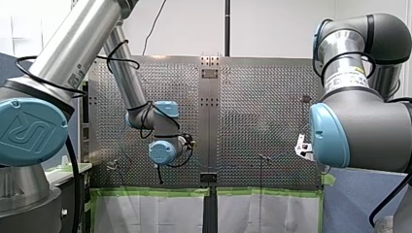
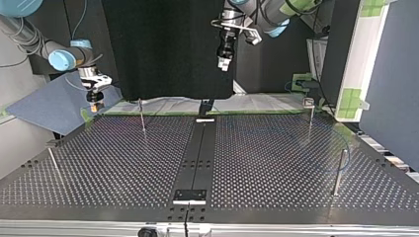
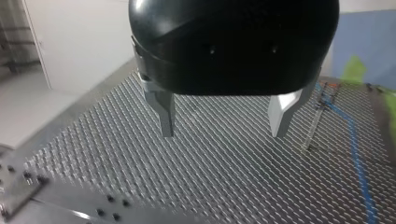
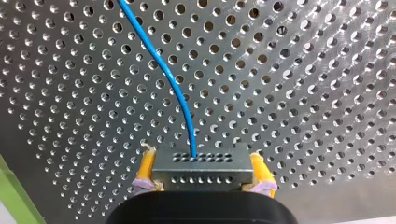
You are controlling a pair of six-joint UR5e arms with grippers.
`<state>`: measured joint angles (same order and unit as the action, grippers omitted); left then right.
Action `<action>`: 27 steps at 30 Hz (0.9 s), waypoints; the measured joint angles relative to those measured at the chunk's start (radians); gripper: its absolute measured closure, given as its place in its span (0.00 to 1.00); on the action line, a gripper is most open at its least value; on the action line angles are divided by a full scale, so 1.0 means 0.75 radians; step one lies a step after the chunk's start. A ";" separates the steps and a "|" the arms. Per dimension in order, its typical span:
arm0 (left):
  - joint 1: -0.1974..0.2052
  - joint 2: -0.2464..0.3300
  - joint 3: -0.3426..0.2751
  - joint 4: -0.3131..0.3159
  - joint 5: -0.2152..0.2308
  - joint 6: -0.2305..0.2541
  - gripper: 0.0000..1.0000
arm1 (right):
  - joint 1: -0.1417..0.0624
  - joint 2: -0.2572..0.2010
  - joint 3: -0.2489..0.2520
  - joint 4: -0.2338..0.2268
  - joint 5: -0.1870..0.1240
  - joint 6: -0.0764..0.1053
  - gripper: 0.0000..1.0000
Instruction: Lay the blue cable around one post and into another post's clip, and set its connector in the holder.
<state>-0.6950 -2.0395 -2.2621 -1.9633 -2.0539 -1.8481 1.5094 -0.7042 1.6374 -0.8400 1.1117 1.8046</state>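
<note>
In the right wrist view my right gripper (image 4: 202, 155) is shut on a grey connector block (image 4: 201, 175), one yellow pad (image 4: 145, 168) on each side of it. The blue cable (image 4: 173, 81) leaves the block's top and runs away over the perforated plate. In the top view this gripper (image 2: 96, 102) hangs above the table's far left corner. My left gripper (image 3: 223, 129) is open, metal fingers (image 3: 164, 116) wide apart and holding nothing, high over the plate; it also shows in the top view (image 2: 225, 61). Ahead of it and off to one side, the cable (image 3: 357, 158) passes a thin post (image 3: 314, 123).
Thin posts stand on the table in the top view: far left (image 2: 142, 117), far right (image 2: 310, 116), near right (image 2: 339, 173) and near left (image 2: 53, 163). A dark centre strip (image 2: 197, 153) carries a small plate (image 2: 189, 195) near the front. Green tape (image 1: 155, 191) edges the table.
</note>
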 joint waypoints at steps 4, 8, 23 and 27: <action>0.000 0.000 -0.047 -0.039 -0.046 -0.044 0.01 | 0.006 -0.019 0.001 0.016 -0.001 -0.010 1.00; -0.002 0.000 -0.099 -0.046 -0.097 -0.088 0.01 | 0.010 -0.046 0.003 0.036 -0.001 -0.024 1.00; 0.000 0.000 -0.274 -0.018 -0.116 -0.095 0.01 | 0.012 -0.154 0.056 0.048 0.012 -0.026 1.00; 0.000 0.000 -0.321 0.018 -0.116 -0.113 0.01 | 0.014 -0.202 0.077 0.047 0.019 -0.027 1.00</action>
<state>-0.6951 -2.0392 -2.5025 -1.9501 -2.1406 -1.9327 1.5198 -0.8561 1.6948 -0.8047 1.1263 1.7843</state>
